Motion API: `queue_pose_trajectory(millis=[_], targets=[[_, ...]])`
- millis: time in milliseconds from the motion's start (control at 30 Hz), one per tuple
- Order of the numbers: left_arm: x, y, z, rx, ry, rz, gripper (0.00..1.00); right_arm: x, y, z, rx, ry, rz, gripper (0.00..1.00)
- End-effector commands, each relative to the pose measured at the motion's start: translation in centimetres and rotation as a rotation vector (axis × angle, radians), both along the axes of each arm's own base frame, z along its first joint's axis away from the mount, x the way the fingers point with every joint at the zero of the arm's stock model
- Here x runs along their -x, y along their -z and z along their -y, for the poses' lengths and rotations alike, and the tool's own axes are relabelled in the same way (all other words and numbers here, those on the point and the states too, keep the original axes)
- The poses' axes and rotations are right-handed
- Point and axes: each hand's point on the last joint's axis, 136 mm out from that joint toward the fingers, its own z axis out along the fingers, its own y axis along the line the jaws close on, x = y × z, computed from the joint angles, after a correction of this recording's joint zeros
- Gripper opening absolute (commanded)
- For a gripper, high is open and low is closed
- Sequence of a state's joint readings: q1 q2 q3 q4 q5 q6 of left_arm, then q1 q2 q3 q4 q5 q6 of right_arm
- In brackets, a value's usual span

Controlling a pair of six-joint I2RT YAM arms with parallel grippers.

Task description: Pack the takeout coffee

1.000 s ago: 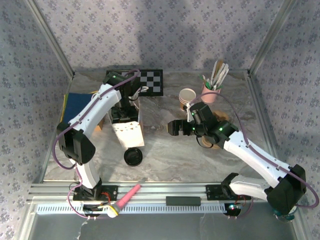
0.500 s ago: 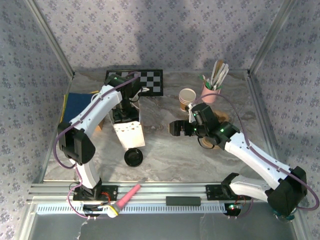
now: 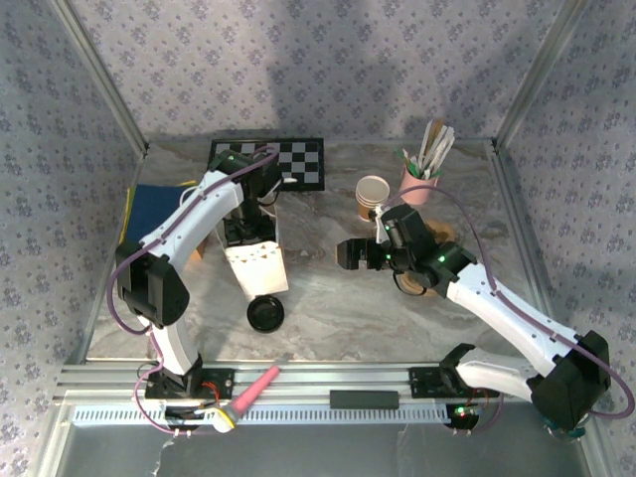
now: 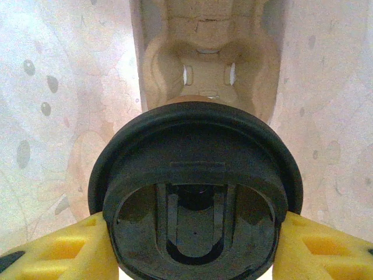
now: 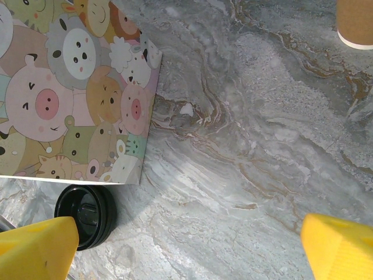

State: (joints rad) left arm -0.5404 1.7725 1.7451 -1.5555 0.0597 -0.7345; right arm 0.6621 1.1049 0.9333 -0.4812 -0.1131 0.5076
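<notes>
Left gripper [image 4: 195, 248] was clenched on the black-lidded takeout coffee [image 4: 195, 146], holding it lid-up just above the pulp carrier [image 4: 207, 58] inside the bag [image 3: 258, 268] — lined up, I'd guess, for a socket — while the right gripper [image 5: 186, 245] hung spread and empty.

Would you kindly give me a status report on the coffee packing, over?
Left gripper shut on black-lidded takeout coffee cup, above moulded pulp carrier in cartoon-animal paper bag. Right gripper open, empty. Spare round black plastic lid beside bag, not blocking.

White-shelled arms [image 3: 189, 224] with black joints [image 3: 151, 288], purple cables [image 3: 473, 231], yellow gripper fingers [image 5: 35, 245]
</notes>
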Motion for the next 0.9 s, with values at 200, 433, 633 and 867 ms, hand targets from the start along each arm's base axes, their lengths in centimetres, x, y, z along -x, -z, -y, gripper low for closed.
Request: queue_pose_trajectory(millis=[200, 433, 633, 867], targets=[[0.3, -1.6, -0.6, 0.008, 0.003, 0.03, 0.51, 0.1, -0.1, 0.3, -0.015, 0.012, -0.002, 1.0], [-0.4, -2.3, -0.1, 0.029, 0.014, 0.059, 0.51, 0.0, -0.2, 0.2, -0.016, 0.012, -0.003, 1.0], [-0.7, -2.4, 0.1, 0.04, 0.018, 0.067, 0.51, 0.0, -0.2, 0.2, -0.013, 0.01, -0.004, 1.0], [-0.8, -2.1, 0.4, 0.049, 0.02, 0.065, 0.51, 0.0, -0.2, 0.2, -0.01, 0.01, -0.005, 1.0]])
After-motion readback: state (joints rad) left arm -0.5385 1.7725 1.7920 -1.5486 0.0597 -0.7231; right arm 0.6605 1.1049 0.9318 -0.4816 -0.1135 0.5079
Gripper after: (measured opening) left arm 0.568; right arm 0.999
